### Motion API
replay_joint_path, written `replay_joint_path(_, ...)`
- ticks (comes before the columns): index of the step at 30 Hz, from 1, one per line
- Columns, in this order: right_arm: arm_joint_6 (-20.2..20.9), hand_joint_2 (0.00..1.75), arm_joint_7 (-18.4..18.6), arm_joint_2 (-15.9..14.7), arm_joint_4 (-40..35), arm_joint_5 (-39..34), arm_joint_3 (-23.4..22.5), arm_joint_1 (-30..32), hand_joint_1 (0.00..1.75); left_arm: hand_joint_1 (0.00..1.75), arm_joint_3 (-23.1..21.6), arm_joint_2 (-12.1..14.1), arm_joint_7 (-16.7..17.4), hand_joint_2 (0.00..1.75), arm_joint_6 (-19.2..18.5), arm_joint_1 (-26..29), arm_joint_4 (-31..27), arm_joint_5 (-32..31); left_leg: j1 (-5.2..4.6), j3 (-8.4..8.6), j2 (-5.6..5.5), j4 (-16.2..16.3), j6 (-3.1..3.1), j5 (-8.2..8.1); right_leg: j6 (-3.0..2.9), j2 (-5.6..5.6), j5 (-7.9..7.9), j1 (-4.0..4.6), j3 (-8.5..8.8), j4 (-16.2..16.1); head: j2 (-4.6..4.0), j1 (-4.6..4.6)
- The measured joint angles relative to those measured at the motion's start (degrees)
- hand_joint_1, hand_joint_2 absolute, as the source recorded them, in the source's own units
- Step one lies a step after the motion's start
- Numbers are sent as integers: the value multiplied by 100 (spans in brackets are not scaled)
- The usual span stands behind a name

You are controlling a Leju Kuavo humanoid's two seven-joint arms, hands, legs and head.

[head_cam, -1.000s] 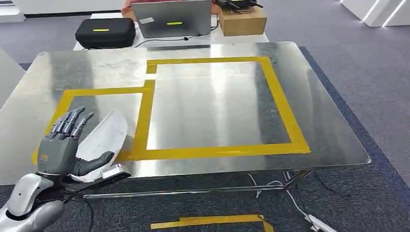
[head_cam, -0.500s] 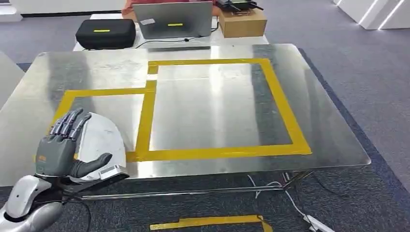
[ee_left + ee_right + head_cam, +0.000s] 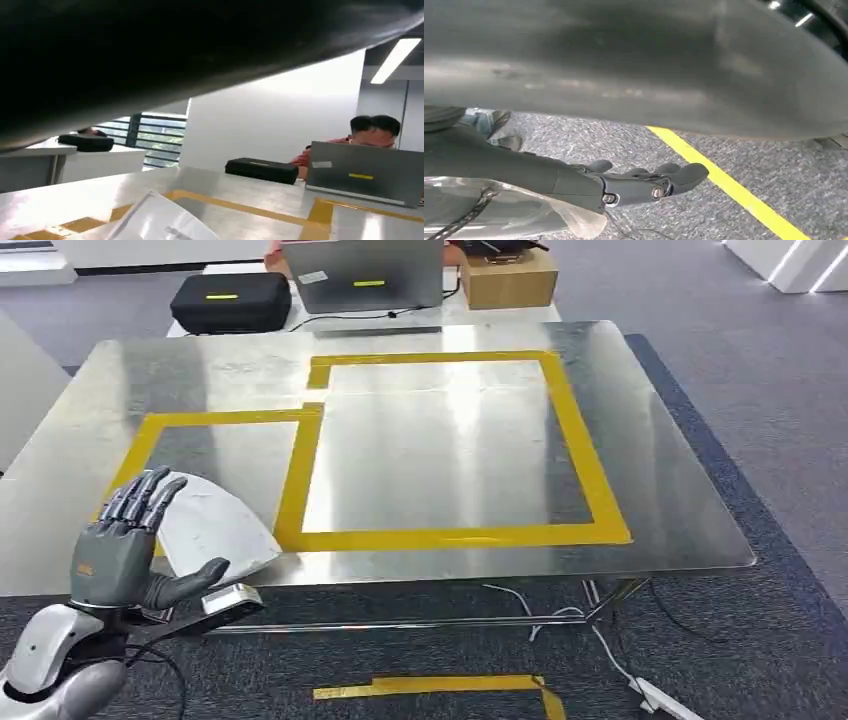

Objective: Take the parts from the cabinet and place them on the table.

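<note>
The left hand (image 3: pixel 125 550) is at the lower left of the head view, fingers straight and spread, thumb out to the side, holding nothing. Just beside it the part (image 3: pixel 215 525), a white fan-shaped sheet, is tipped up on the table (image 3: pixel 660 470) at its near left corner, inside the smaller yellow tape square (image 3: pixel 150 430). The right hand (image 3: pixel 644 182) hangs over grey carpet with fingers loosely extended and empty. At the top, a laptop (image 3: pixel 365 275) and black case (image 3: pixel 230 302).
</note>
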Motion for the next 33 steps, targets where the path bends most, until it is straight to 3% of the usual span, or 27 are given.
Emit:
replay_joint_path(1,-2,0,0,0,-6,-2,2,2,0,0,7,2,4,0,0,-21,-2,0,-28,237,33,-419,36,-86,35,-8,36,25,-29,6,0,0)
replay_joint_path(4,-11,0,-4,-4,-15,-7,9,-10,0,0,26,15,22,0,-4,-16,-2,4,-68,170,28,-432,64,20,153,-26,183,-1,-37,-39,0,-15)
replay_joint_path(5,-20,0,-4,-7,-17,-7,18,-9,0,0,35,15,26,0,-7,-13,-2,4,-68,149,28,-460,115,81,192,-26,231,6,-33,-67,0,-7)
replay_joint_path(6,-20,0,-4,-20,-22,-9,39,-14,0,0,37,11,28,0,-15,-17,-2,4,-15,122,45,-516,162,169,214,5,154,-11,-64,-28,0,-18)
replay_joint_path(7,-20,0,-4,-22,-22,-9,48,-10,0,0,37,11,31,0,-26,-31,-2,4,-21,54,45,-516,198,230,242,52,-121,-5,-179,115,0,4)
replay_joint_path(9,-20,0,-7,-37,-22,-26,72,-6,0,0,39,7,48,0,-39,-18,-2,7,-31,-109,45,-506,242,345,270,92,-811,-4,-409,949,0,28)
replay_joint_path(10,-22,0,-9,-39,-26,-28,85,-12,0,0,39,7,48,0,-46,-10,-2,7,-40,-198,45,-499,250,409,285,96,-1027,-2,-512,1374,0,22)
replay_joint_path(11,-33,0,-9,-44,-26,-33,92,-14,0,0,39,7,57,0,-61,-5,-2,9,-48,-291,41,-485,247,467,289,99,-1074,-2,-556,1673,0,28)
replay_joint_path(12,-37,0,-9,-48,-26,-44,98,-16,0,0,42,4,66,0,-70,7,-2,9,-50,-380,38,-467,241,520,290,99,-947,-2,-471,1716,0,22)
replay_joint_path(13,-44,0,-7,-52,-28,-52,109,-16,0,0,44,7,70,0,-77,17,-2,9,-49,-463,34,-444,231,565,291,99,-726,-2,-265,1526,0,26)
replay_joint_path(14,-53,0,-7,-61,-28,-57,116,-18,0,0,46,7,79,0,-79,24,-2,11,-47,-548,33,-407,211,597,286,99,-510,-4,38,1143,0,24)
replay_joint_path(15,-61,0,-7,-66,-28,-59,125,-24,0,0,48,7,81,0,-81,24,-2,11,-45,-618,26,-367,192,629,277,103,-389,-7,388,662,0,26)
replay_joint_path(16,-66,0,-7,-70,-28,-61,131,-42,0,0,52,7,81,0,-81,25,-2,11,-50,-669,24,-312,156,655,257,140,-540,-8,717,138,0,26)
replay_joint_path(17,-70,0,-9,-81,-33,-63,135,-51,0,0,66,11,81,0,-81,17,-2,11,-69,-719,23,-265,131,682,238,168,-632,9,946,-162,0,22)
replay_joint_path(20,-81,0,0,-83,-48,-90,146,-74,0,0,76,22,100,0,-125,51,-2,9,-67,-759,19,-273,28,820,113,161,-615,32,853,-160,0,30)
replay_joint_path(21,-81,0,4,-81,-52,-103,166,-70,0,0,79,35,114,0,-140,84,-2,9,-59,-809,13,-258,-4,786,51,118,-551,-5,777,-190,0,31)
replay_joint_path(22,-87,0,13,-83,-57,-109,173,-74,0,0,85,50,125,0,-144,116,0,9,-42,-852,25,-161,-48,559,-7,110,-490,-3,773,-186,0,17)
replay_joint_path(24,-94,0,17,-83,-61,-111,181,-66,0,0,92,66,131,0,-146,161,0,9,-11,-1035,27,538,-115,-130,-56,85,-385,9,632,-178,0,11)
replay_joint_path(25,-94,0,17,-83,-61,-111,188,-66,0,0,92,66,131,0,-149,181,2,9,-3,-1131,27,996,-137,-376,-62,76,-331,17,557,-165,0,9)
replay_joint_path(26,-96,0,17,-83,-61,-114,197,-66,0,0,92,68,138,0,-166,204,2,9,5,-1169,27,1342,-150,-457,-64,63,-280,22,477,-146,0,11)
replay_joint_path(27,-105,0,24,-83,-61,-129,205,-68,0,0,92,72,157,0,-203,226,11,9,9,-1114,27,1434,-152,-362,-62,52,-239,27,393,-125,0,7)
replay_joint_path(28,-120,0,35,-83,-61,-147,212,-70,0,0,92,72,179,0,-245,251,15,9,9,-966,27,1324,-144,-178,-59,45,-199,30,316,-98,0,11)
replay_joint_path(29,-138,0,39,-83,-63,-164,219,-71,0,0,92,74,208,0,-284,285,20,7,9,-724,27,1013,-126,28,-56,41,-166,38,240,-72,0,7)
replay_joint_path(30,-155,0,44,-83,-70,-192,223,-69,0,0,96,79,249,0,-328,326,26,0,6,-356,28,475,-82,184,-47,41,-129,44,176,-46,0,9)
replay_joint_path(31,-173,0,46,-83,-90,-214,225,-66,0,0,107,92,297,0,-361,375,41,-4,-9,-5,35,-59,-23,129,-33,39,-93,44,146,-30,0,9)
replay_joint_path(32,-199,0,48,-83,-114,-238,227,-63,0,0,118,96,332,0,-389,430,57,-11,-32,203,38,-418,25,-2,0,45,-57,69,112,-24,0,18)
replay_joint_path(33,-223,0,55,-83,-131,-258,232,-58,0,0,138,101,383,0,-433,499,90,-24,-41,193,42,-453,34,12,38,42,4,56,106,-51,0,20)
